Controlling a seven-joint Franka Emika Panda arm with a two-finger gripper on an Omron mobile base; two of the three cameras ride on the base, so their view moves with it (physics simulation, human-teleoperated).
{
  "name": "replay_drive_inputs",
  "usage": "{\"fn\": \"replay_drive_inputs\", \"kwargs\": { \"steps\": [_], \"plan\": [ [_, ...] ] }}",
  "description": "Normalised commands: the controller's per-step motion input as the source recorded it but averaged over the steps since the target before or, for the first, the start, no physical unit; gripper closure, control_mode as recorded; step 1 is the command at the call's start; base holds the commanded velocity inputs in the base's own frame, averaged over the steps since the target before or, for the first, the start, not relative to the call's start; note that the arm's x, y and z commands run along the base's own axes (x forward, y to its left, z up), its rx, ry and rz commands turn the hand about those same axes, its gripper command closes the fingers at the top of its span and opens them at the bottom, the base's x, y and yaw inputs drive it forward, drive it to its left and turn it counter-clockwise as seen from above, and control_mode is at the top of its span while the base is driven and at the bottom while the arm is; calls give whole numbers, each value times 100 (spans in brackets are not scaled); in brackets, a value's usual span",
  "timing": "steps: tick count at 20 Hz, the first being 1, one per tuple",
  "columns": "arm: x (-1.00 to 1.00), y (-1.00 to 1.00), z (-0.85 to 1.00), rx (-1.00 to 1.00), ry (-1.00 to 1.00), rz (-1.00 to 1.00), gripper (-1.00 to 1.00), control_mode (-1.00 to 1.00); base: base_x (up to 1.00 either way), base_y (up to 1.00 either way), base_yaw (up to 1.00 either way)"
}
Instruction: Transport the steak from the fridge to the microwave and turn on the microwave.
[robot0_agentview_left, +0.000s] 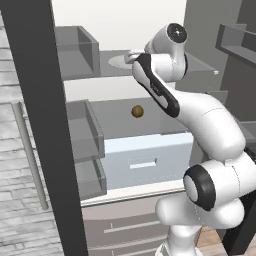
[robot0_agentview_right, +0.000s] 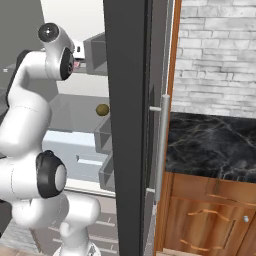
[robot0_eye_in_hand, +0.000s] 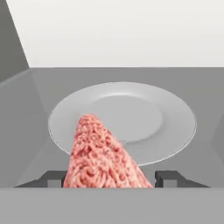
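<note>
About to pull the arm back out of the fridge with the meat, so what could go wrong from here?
The steak sits between the hand's fingertips over the plate; if the grip is shallow it may slip as you withdraw. The door and its bins stand close beside the arm, so a wide swing could clip them.

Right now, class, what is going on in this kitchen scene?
The white robot arm is reaching into the open fridge, on an upper shelf. In the hand view, the pinkish-red steak sits between the tips of the tool, above a grey plate on the shelf; whether it is gripped cannot be told. A small brown ball lies on the shelf below, above the pale drawer.
</note>
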Motion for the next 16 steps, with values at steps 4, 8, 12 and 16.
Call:
{"fn": "replay_drive_inputs", "kwargs": {
  "steps": [4,8,12,16],
  "plan": [
    [-58,0,12,0,0,-4,100,-100,0,0,0],
    [-60,0,6,0,0,-3,100,-100,0,0,0],
    [-57,-4,0,0,0,0,100,-100,0,0,0],
    [-69,-8,0,0,0,0,100,-100,0,0,0]
  ]
}}
